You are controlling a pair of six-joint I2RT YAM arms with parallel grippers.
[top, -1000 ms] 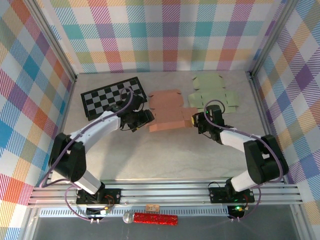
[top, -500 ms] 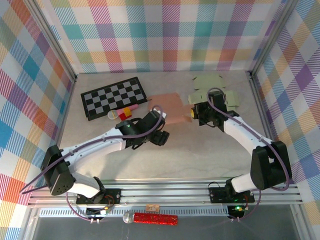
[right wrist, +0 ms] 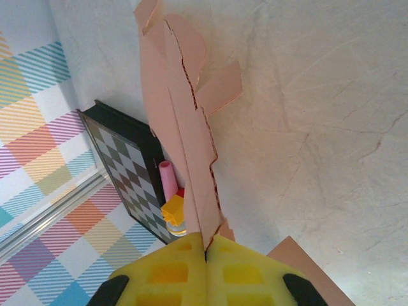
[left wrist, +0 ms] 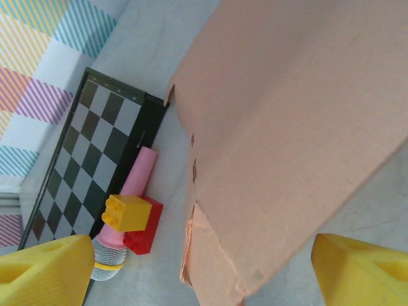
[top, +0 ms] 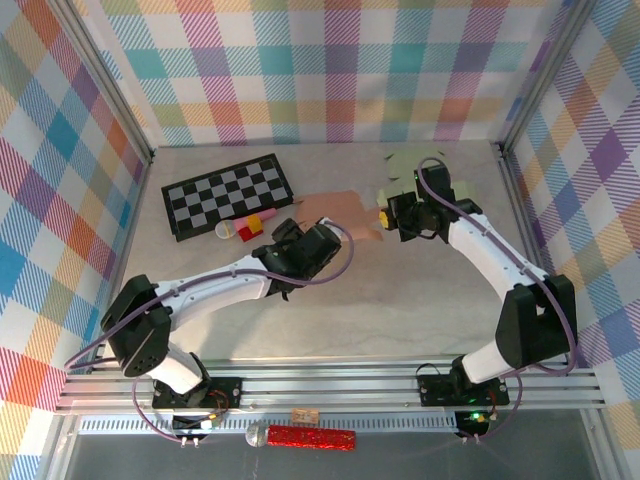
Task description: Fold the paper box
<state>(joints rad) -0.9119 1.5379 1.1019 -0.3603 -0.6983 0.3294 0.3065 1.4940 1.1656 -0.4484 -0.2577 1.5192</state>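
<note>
At the left of the desk (top: 400, 300) centre, the left fingers (left wrist: 44, 268) stand wide open and hold nothing; the lower edge of the paper box (left wrist: 287, 127) lies just ahead of them, between the two pads and apparently clear of both. The paper box is a largely flat blank, tilted up from the desk and bent along one crease, so folding is judged to be at an early stage, with walls and flaps not yet erected. At the right, the right fingers (right wrist: 172, 268) are closed on the blank's right edge, pinching the sheet between their pads.
</note>
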